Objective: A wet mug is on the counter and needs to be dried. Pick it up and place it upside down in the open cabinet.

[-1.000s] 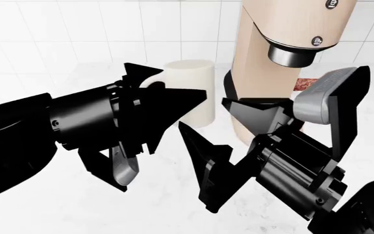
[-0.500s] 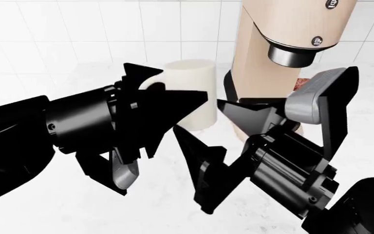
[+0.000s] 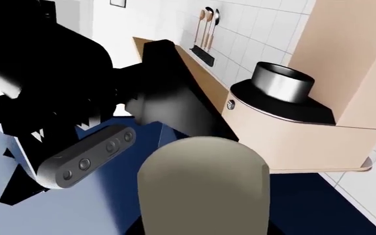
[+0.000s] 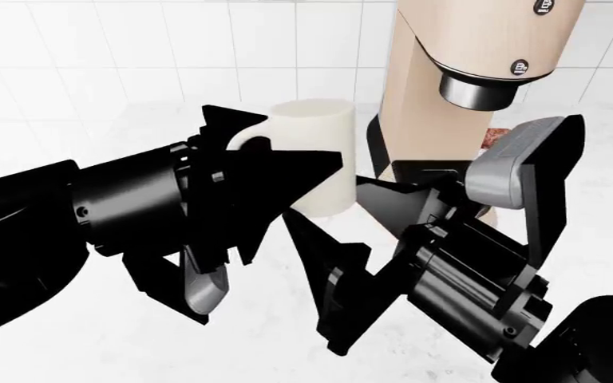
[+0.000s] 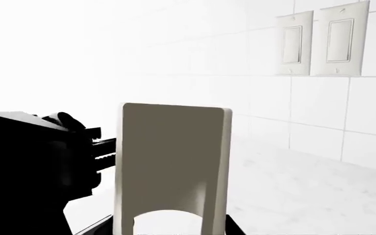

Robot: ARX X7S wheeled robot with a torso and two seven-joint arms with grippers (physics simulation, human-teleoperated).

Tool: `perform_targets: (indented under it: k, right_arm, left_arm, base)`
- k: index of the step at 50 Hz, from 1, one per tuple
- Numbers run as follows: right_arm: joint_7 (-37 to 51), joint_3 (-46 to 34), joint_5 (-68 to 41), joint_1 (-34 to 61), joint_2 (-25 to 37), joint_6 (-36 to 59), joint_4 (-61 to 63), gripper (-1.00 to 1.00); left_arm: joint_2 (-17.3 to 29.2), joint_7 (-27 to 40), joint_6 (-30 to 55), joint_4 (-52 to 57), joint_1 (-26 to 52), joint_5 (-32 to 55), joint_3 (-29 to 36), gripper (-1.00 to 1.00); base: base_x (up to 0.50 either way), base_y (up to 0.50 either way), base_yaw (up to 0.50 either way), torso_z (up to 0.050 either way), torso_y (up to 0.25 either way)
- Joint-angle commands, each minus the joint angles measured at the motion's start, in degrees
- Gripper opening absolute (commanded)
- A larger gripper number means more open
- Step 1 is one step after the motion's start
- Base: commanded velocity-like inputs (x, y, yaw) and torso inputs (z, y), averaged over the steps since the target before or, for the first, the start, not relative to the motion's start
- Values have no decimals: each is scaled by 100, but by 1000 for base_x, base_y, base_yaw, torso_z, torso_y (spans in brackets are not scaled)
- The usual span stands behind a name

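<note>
Cream mug (image 4: pixel 315 152) is held up in the air; left gripper (image 4: pixel 274 159), jaws closed, is holding it; right gripper (image 4: pixel 360 231) is around it, taking hold.

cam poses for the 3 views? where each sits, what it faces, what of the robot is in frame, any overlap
Head view: on the head, facing forward and down at the counter; both arms show, the mug between them beside the coffee machine.
Left wrist view: near the left gripper, facing the mug and coffee machine; the other arm shows.
Right wrist view: near the right gripper, facing the mug and tiled wall; the other arm shows.
Shared: head and left wrist both see mug and machine.
</note>
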State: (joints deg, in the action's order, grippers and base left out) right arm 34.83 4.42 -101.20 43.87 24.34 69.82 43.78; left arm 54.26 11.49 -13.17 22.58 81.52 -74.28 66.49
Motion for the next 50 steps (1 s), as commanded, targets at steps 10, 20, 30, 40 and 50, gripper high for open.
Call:
perform_targets:
  k: [10,20,30,40,50]
  right_arm:
    - [-6,-100,485,-69,132,24,24,-100]
    - [-91,-102,581,-124,144,-19,54,-100]
    - [-109,-84,571,-214,223,-56,115,-100]
    - [-170,-26,652,-383,308,-89,172,-100]
    - [-166,-18,667,-369,377,-126,196,-100]
  left_arm:
    - [-9,167,110,-42,15,267,-253,100]
    - [116,166,44,-98,70,281,-278,100]
    - [190,151,28,-228,144,330,-335,100]
    - [272,5,61,-161,380,601,-546,100]
    - [416,-98,146,-216,644,843,-811,100]
  base:
    - [0,0,0,0,0]
    - [0,0,0,0,0]
    - [0,0,0,0,0]
    - [0,0,0,0,0]
    - [0,0,0,1,1]
